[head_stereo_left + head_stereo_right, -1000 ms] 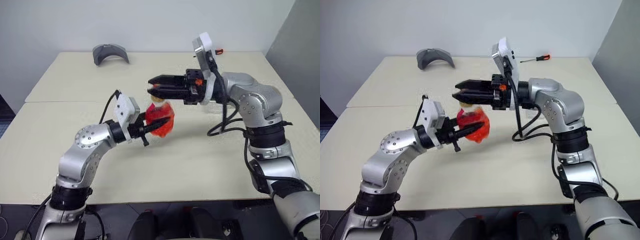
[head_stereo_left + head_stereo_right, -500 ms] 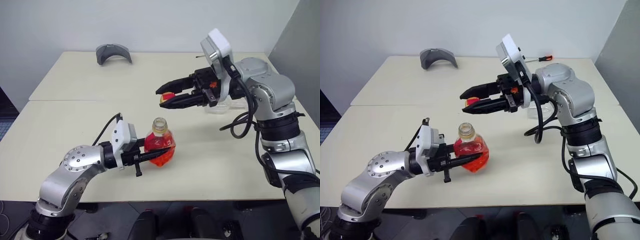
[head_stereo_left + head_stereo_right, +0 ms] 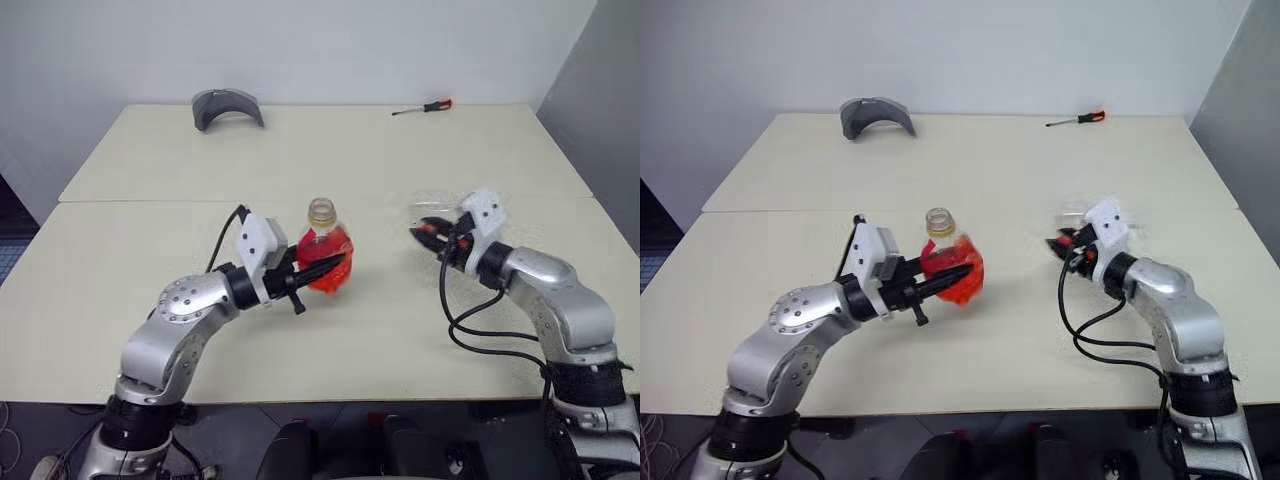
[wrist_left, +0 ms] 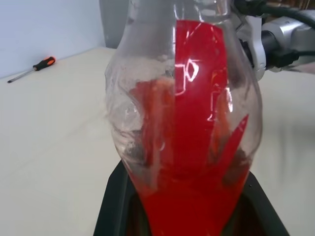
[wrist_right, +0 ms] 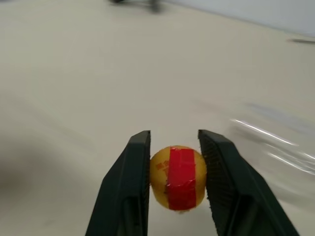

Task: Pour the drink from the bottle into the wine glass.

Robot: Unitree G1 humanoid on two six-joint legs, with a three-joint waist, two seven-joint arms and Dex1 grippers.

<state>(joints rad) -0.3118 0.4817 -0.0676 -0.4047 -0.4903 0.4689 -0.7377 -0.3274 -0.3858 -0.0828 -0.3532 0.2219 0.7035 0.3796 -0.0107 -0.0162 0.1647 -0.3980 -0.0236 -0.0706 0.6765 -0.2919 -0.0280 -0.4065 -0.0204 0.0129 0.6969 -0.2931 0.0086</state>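
With the cap off, the step in hand looks like clearing the cap away so the pour can begin. To do it well, the left arm should keep the open bottle upright until its mouth is over the glass, and the right arm should put the cap down clear of the glass.

The left gripper [image 3: 322, 270] is clamped on the round body of the bottle [image 3: 323, 255], which stands upright and uncapped above the table [image 3: 150, 160], the red drink [image 4: 192, 162] filling its lower part.

The right gripper [image 5: 173, 162] is closed on the yellow cap [image 5: 177, 177], low over the table. The wine glass [image 3: 437, 212] is just behind it, probably lying on its side, though its clear outline is hard to read.
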